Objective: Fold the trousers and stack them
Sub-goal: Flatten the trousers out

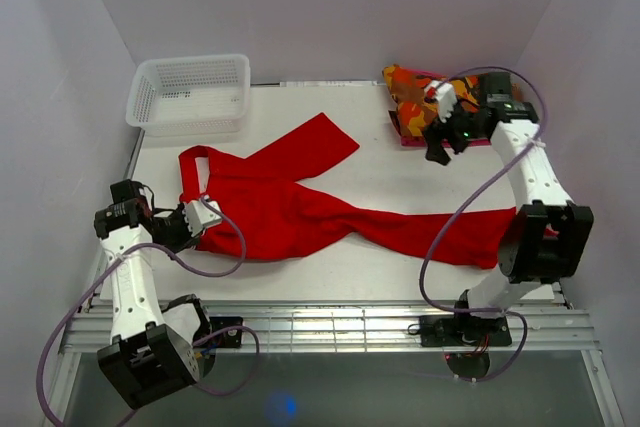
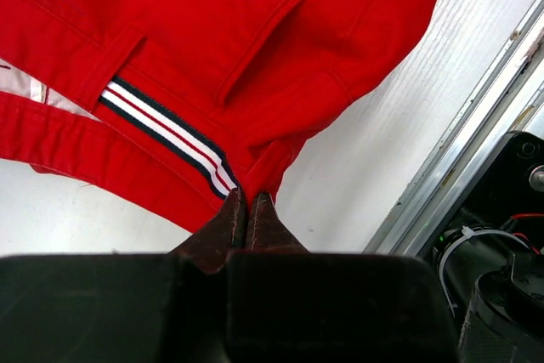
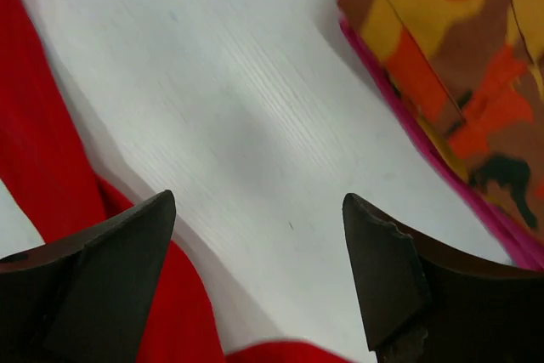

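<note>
Nearest, the left gripper (image 2: 246, 214) is clamped on the waist corner of the trousers (image 1: 290, 212), plain bright red soft cloth lying flat, its 2 legs stretching away from that grip across the table (image 1: 400, 162) toward the farther right gripper (image 1: 440, 127), jaws wide and empty, beside a camouflage garment (image 1: 415, 92).

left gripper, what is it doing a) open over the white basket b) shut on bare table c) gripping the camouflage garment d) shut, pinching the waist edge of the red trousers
d: in the left wrist view the left gripper has its tips together on the waist edge of the red trousers.
</note>
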Tool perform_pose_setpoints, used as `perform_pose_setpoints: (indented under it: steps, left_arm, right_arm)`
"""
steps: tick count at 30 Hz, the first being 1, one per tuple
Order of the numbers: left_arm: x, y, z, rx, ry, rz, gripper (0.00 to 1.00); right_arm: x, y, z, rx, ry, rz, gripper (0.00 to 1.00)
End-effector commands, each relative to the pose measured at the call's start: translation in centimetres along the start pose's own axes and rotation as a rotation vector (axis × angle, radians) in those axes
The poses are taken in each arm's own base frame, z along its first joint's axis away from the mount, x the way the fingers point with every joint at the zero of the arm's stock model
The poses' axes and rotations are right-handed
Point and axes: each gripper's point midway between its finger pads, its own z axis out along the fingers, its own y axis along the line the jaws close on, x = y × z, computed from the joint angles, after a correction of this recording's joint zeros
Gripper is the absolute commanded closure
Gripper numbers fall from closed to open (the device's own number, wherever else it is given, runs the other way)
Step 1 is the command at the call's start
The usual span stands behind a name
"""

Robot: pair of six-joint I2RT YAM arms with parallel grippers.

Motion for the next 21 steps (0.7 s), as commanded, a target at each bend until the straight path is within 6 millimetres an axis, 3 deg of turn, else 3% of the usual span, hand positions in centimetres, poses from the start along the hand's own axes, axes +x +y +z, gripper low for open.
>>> perform_pose_setpoints:
  steps: [1,2,3,7,9,12,16,18,21]
  left_arm:
    - [-0.8,0.8,-0.5,-0.025,-0.026,-0.05,1.0]
    - [-0.9,1.1,-0.5,-0.035,-0.029,-0.064,1.0]
    - [-1.0,1.1,-0.4,-0.036,-0.036,-0.093,1.0]
    - [-0.9,1.6,-0.2,-0.048,-0.038,-0.155,1.0]
    - [-0.9,1.8,-0.2,-0.052,-0.038,-0.189,1.0]
    - [-0.8,2.0,-0.1,-0.055,-0.037,-0.201,1.0]
    - [-0.6,2.7,-0.1,-0.08,-0.029,-0.207,1.0]
    - [-0.4,3.2,-0.1,-0.099,-0.019,-0.214,1.0]
    - [-0.1,4.1,-0.2,-0.115,-0.003,-0.239,1.0]
  right_arm:
    - [-11.8,2.9,9.3,-0.077,-0.192,0.138,0.16]
    - [-12.6,3.3,10.5,-0.088,-0.193,0.163,0.16]
    - [-14.1,4.2,13.0,-0.114,-0.192,0.15,0.17]
    - [-16.8,3.3,18.8,-0.05,-0.212,0.189,0.17]
    - [-17.6,2.6,23.6,-0.013,-0.208,0.233,0.18]
    - [-17.3,2.7,26.3,0.021,-0.192,0.241,0.15]
    - [-14.3,2.8,30.0,0.089,-0.113,0.208,0.14]
    - [-12.9,3.0,30.9,0.103,-0.075,0.187,0.16]
    - [-10.2,4.4,31.8,0.062,0.007,0.168,0.28]
